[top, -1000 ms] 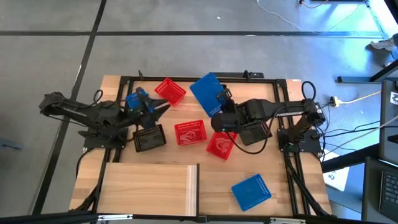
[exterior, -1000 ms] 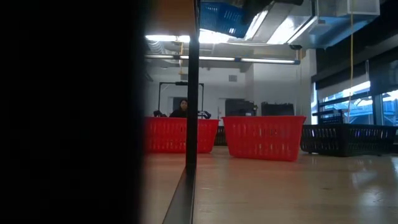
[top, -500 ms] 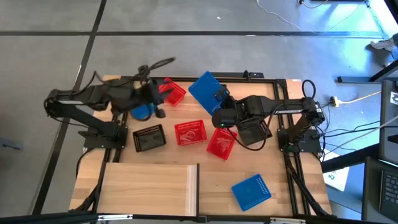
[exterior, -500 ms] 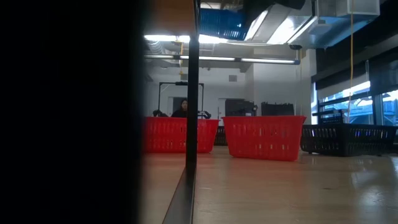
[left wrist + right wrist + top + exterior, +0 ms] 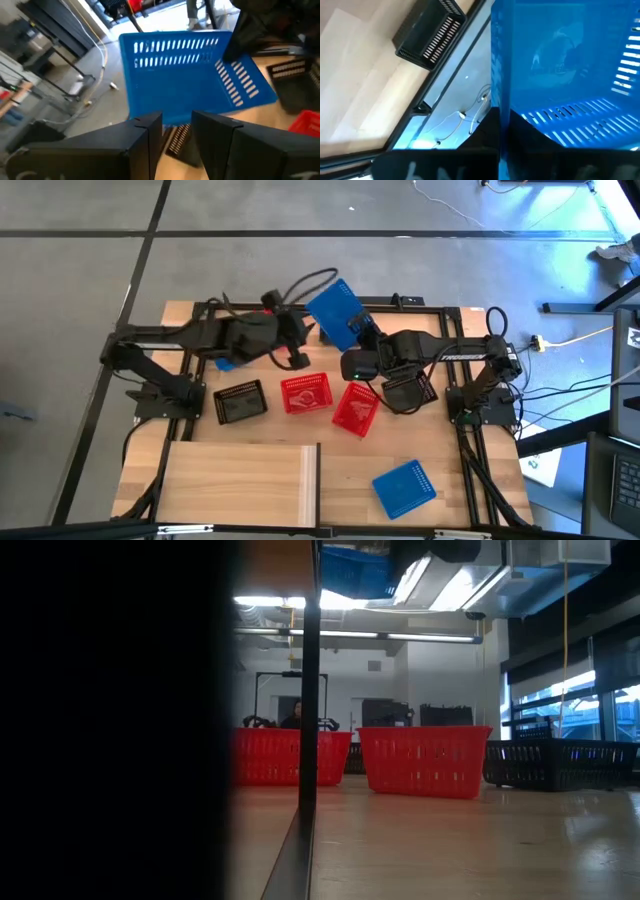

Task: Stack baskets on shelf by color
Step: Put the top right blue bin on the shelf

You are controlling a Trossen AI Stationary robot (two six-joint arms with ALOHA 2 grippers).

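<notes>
Seen from above, partly masked by dark arm links: the right gripper (image 5: 362, 338), clamped on the rim of a tilted blue basket (image 5: 336, 317) held above the table's far edge, that rim filling the right wrist view between the fingers (image 5: 465, 155). Reaching in from the left, the left gripper (image 5: 300, 345), fingers (image 5: 135, 135) parted with a narrow gap and holding nothing, just beside that same blue basket (image 5: 185, 80). Mostly hidden beneath the left arm, a second blue basket (image 5: 228, 361), only an edge showing. Counted in the overhead view: three blue, with the third (image 5: 404, 487) lying alone near the right front of the table; two red in plain sight, one (image 5: 306, 394) at centre and one (image 5: 353, 410) touching it on the right, tilted; a scrap of red (image 5: 268, 300) behind the left arm, too covered to identify; one black basket (image 5: 240, 400) left of the red pair, another black one (image 5: 408, 392) half under the right arm. At the near left, the pale shelf (image 5: 240, 480), bare. Low view largely blocked by a dark mass on its left, with two red baskets and a black one beyond, and a seated person (image 5: 294, 715) far back in the room.
</notes>
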